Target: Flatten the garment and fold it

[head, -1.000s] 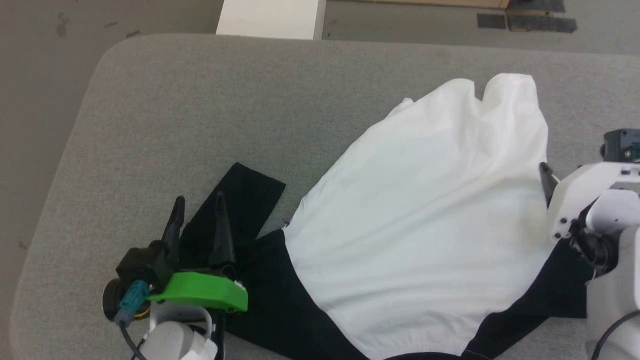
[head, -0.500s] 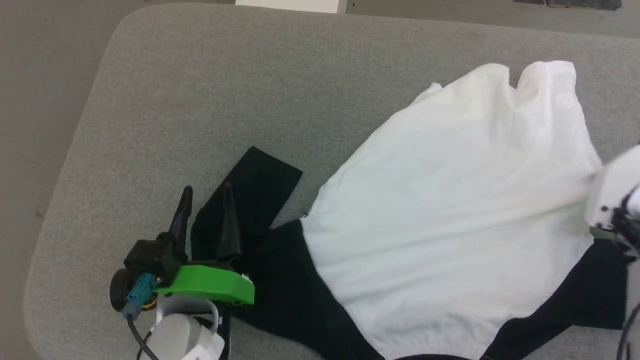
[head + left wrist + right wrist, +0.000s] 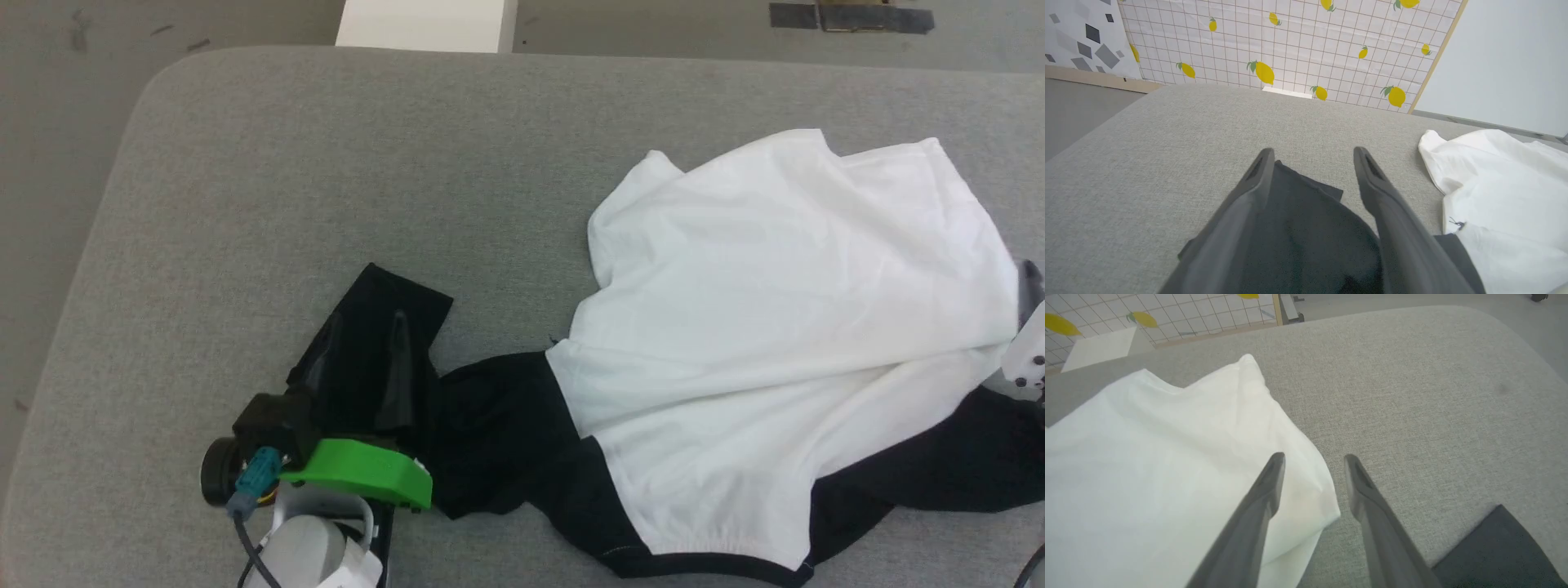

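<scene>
The garment lies rumpled on the grey padded table, its white body to the right and black shoulders along the near side. One black sleeve points left and away. My left gripper is low over that sleeve and open. In the left wrist view the left gripper has the sleeve between its fingers, untouched by them. My right gripper is open above the white hem corner, holding nothing. The other black sleeve lies beside it.
The table's rounded far-left corner and left edge drop to a grey floor. A white block stands behind the far edge. A lemon-patterned tiled wall rises beyond the table. Bare table stretches left of and beyond the shirt.
The head view has shifted. The white body has slid to the right and settled lower, with a new fold at its left edge. The left gripper has moved a little to the right.
</scene>
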You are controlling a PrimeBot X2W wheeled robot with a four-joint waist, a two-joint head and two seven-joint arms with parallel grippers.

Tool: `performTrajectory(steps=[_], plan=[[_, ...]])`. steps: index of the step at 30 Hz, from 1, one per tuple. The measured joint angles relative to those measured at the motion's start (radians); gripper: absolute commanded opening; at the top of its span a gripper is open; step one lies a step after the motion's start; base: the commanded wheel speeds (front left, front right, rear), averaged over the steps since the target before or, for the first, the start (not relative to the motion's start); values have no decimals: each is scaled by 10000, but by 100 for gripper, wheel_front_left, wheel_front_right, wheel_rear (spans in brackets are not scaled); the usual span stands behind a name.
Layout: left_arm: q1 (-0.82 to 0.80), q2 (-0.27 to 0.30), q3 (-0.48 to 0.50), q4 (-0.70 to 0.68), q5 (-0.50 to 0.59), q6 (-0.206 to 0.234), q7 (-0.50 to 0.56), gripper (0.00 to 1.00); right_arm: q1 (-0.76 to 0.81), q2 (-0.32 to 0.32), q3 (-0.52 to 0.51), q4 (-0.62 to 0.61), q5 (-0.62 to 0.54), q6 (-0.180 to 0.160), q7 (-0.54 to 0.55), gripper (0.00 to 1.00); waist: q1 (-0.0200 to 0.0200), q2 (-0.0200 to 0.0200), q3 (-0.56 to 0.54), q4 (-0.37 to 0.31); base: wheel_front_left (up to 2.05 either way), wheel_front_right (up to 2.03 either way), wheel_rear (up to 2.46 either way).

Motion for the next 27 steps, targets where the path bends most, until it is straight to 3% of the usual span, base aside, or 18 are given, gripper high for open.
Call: performTrajectory(steps=[5,12,19,26,27], plan=[[-756,2,-424,240,88,-247,518,100,831,370,769,-1083,721,-2,-1718,100,0,0,-95,-351,0,0,0],[-2461,-31,-1262,1319,109,-704,2677,100,2537,727,2548,-2857,1338,-2,-3588,100,0,0,-123,-1100,0,0,0],[-3401,-36,-1921,2470,48,-842,5791,100,3714,848,3461,-3716,1532,-2,-3942,100,0,0,-47,-1954,0,0,0],[-4257,537,-2201,3279,456,-663,8243,100,3996,851,3962,-4042,2410,-2,-4069,100,0,0,164,-2645,0,0,0],[-4374,646,-2228,3300,454,-738,8636,87,4001,849,4025,-4088,2472,-2,-4088,100,0,0,207,-2729,0,0,0]])
